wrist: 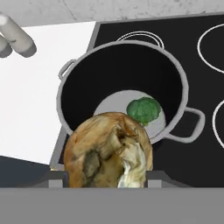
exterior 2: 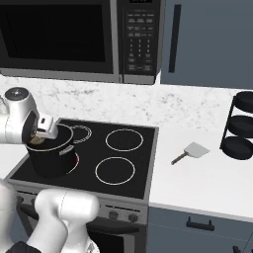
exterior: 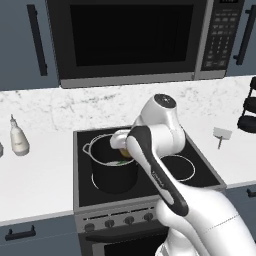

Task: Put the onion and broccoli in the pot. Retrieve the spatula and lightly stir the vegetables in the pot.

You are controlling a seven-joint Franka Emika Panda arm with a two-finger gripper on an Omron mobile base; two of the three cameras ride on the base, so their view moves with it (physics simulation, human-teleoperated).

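Flat, even rendered light, bright on the white surface (exterior: 40, 185); shadows are faint, the pot (wrist: 122, 87) interior stays dark, no glare or blur, textures look coarse.

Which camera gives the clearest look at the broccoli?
The hand view: the broccoli lies plain on the floor of the pot. The left base view shows a green sliver inside; in the right base view I can't make it out.
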